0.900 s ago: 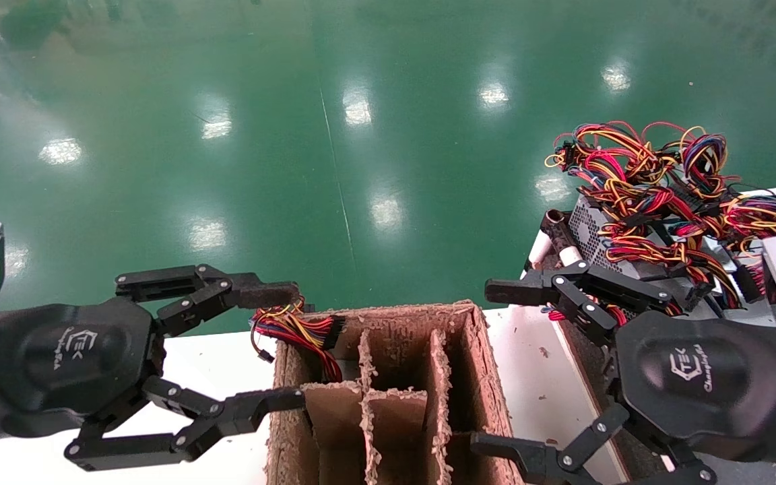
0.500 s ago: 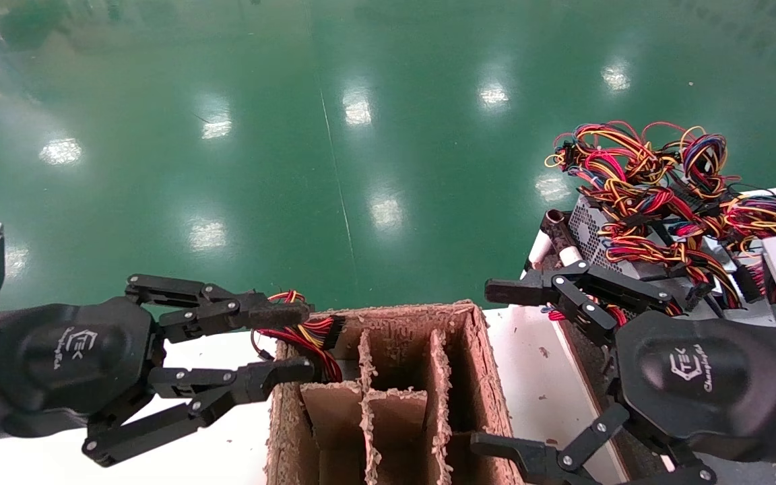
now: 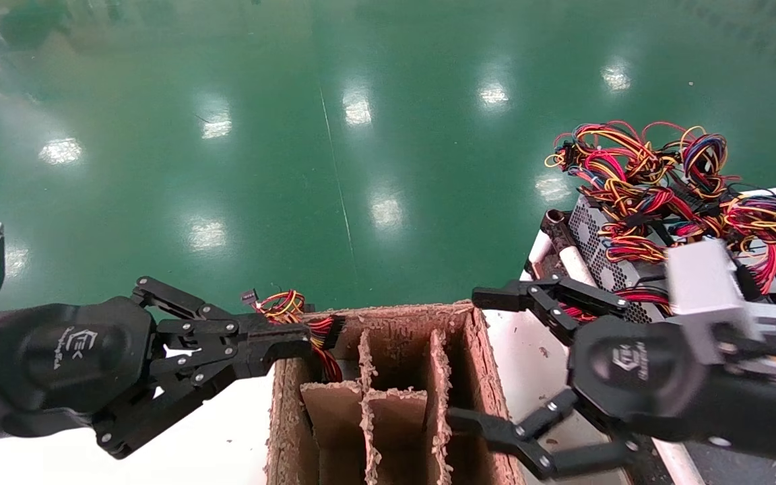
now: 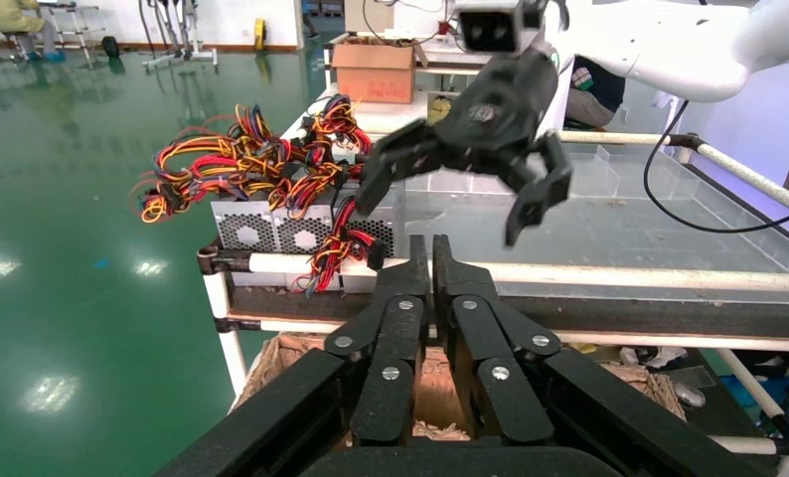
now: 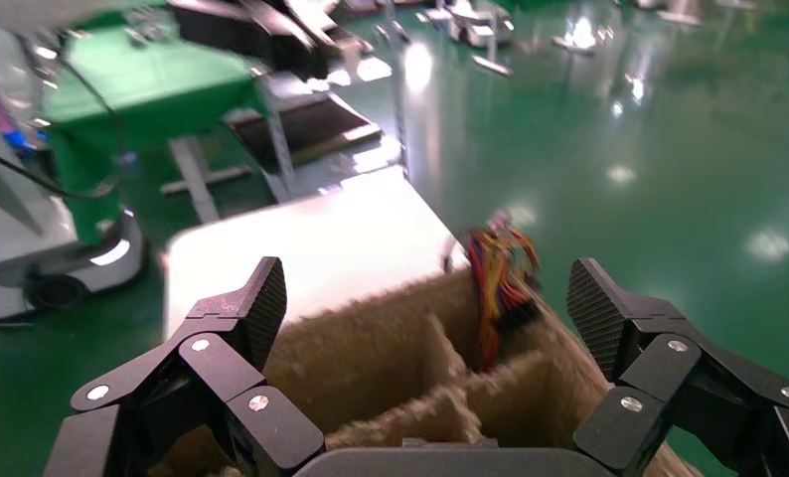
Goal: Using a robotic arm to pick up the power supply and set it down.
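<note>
Grey power supply boxes (image 3: pixel 600 266) with tangled red, yellow and black wires (image 3: pixel 657 182) lie on the rack at the right; the left wrist view shows their fan grilles (image 4: pixel 271 231). Another bundle of wires (image 3: pixel 287 306) sticks out of the far left corner of the brown cardboard box (image 3: pixel 395 315); what it is attached to is hidden inside. My left gripper (image 3: pixel 297 337) is shut in the air above that corner and the wires, and nothing shows between its fingers (image 4: pixel 415 263). My right gripper (image 3: pixel 467 357) hangs open over the box's right side, also seen as the right gripper (image 4: pixel 440 214).
The cardboard box has paper dividers (image 3: pixel 364 411) and stands on a white table (image 3: pixel 226 444). The rack's white tube rail (image 3: pixel 570 256) runs beside the box. Green floor (image 3: pixel 361 135) lies beyond the table edge.
My left gripper's fingers have closed together above the box corner. The right arm has moved lower over the box's right side, still open.
</note>
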Robot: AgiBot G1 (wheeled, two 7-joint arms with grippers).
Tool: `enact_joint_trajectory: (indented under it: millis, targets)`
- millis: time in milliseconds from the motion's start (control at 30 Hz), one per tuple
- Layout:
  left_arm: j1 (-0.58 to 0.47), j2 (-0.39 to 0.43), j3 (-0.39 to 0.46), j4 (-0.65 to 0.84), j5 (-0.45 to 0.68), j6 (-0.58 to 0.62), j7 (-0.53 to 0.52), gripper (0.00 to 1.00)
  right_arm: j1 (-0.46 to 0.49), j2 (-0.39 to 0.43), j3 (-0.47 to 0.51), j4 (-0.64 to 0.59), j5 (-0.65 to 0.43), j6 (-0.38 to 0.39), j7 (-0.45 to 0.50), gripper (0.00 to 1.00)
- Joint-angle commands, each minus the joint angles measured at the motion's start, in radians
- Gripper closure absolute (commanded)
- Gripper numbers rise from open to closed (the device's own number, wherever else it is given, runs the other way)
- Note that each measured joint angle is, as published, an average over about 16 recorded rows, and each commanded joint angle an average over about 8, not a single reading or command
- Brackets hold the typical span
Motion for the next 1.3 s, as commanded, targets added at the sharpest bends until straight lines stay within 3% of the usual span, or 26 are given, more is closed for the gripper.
enact_joint_trajectory:
  millis: [33, 233, 267, 633, 933, 1267, 1300]
  targets:
    - [0.0, 0.0, 0.0, 0.0, 0.0, 0.0, 0.0, 0.81, -0.004, -0.007, -0.012, 0.009, -0.034, 0.04, 0.014, 0.0]
    - [0.0, 0.0, 0.0, 0.0, 0.0, 0.0, 0.0, 0.06, 0.027, -0.066, -0.074, 0.005, -0.144, 0.13, 0.101, 0.0]
    - [0.0, 0.0, 0.0, 0.0, 0.0, 0.0, 0.0, 0.0, 0.032, -0.073, -0.083, 0.004, -0.157, 0.138, 0.113, 0.0]
    - [0.0, 0.0, 0.0, 0.0, 0.0, 0.0, 0.0, 0.0, 0.054, -0.125, -0.127, -0.023, -0.231, 0.186, 0.143, 0.0]
    - [0.0, 0.0, 0.0, 0.001, 0.0, 0.0, 0.0, 0.0, 0.128, -0.303, -0.206, -0.155, -0.353, 0.28, 0.173, 0.0]
    - [0.0, 0.0, 0.0, 0.001, 0.0, 0.0, 0.0, 0.0, 0.193, -0.461, -0.253, -0.293, -0.396, 0.3, 0.129, 0.0]
    - [0.0, 0.0, 0.0, 0.001, 0.0, 0.0, 0.0, 0.0, 0.197, -0.475, -0.257, -0.306, -0.4, 0.301, 0.122, 0.07]
